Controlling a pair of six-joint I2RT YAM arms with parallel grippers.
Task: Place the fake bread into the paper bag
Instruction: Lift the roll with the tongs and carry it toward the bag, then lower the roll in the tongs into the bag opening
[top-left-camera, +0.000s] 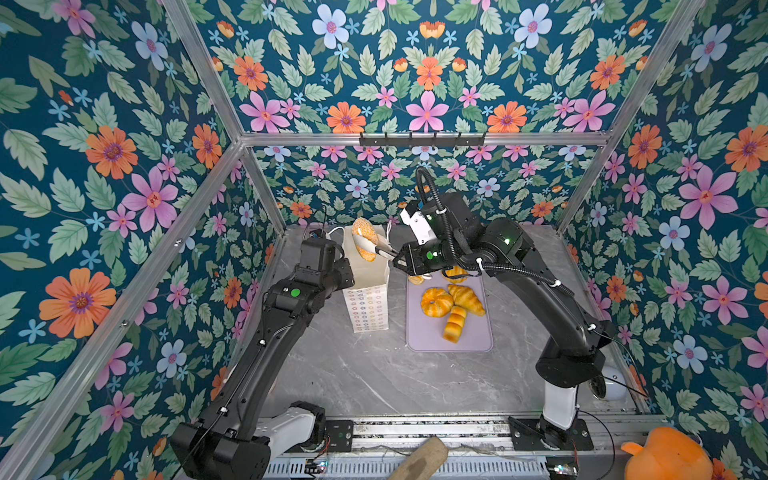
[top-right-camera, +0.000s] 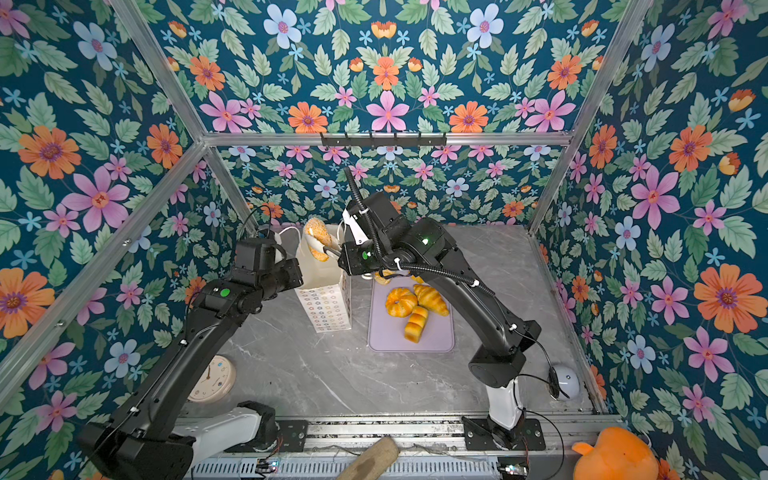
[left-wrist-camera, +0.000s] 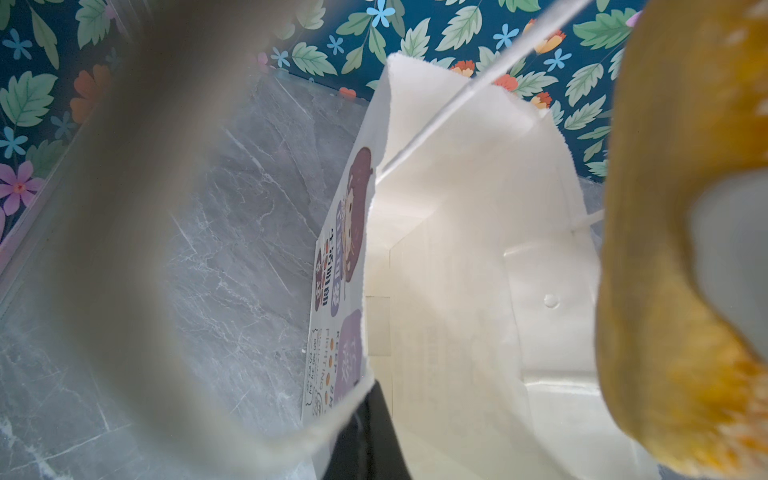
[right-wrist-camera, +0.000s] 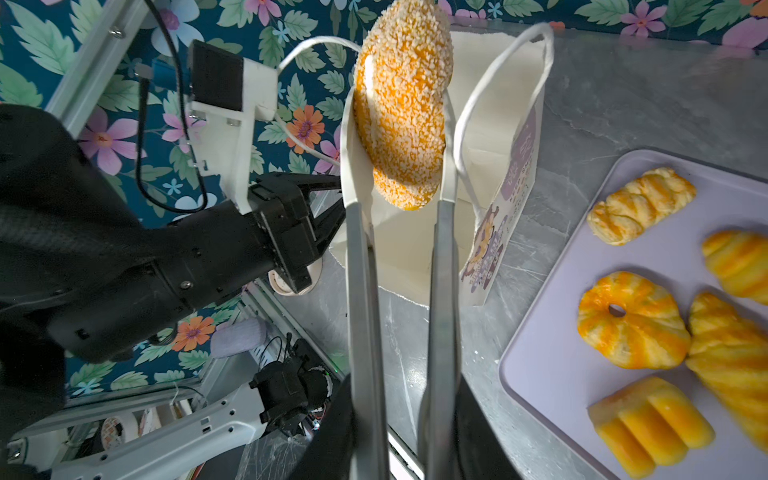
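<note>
Bagging step: my right claw (right-wrist-camera: 399, 440) is squeezing tongs (right-wrist-camera: 442, 257) that hold the seeded oval roll (right-wrist-camera: 403, 104) over the paper bag (top-left-camera: 368, 307). My left claw (right-wrist-camera: 332, 197) is pinched on its rim. Next I'd lower, then release.

Lilac tray (top-left-camera: 478, 332) lies flat on the grey marble table (top-left-camera: 353, 374). An orange plush toy (top-left-camera: 665, 455) sits at the near right corner, a round clock (top-right-camera: 212, 380) lies face-up near left, and floral walls (top-left-camera: 104, 166) close in all round.
</note>
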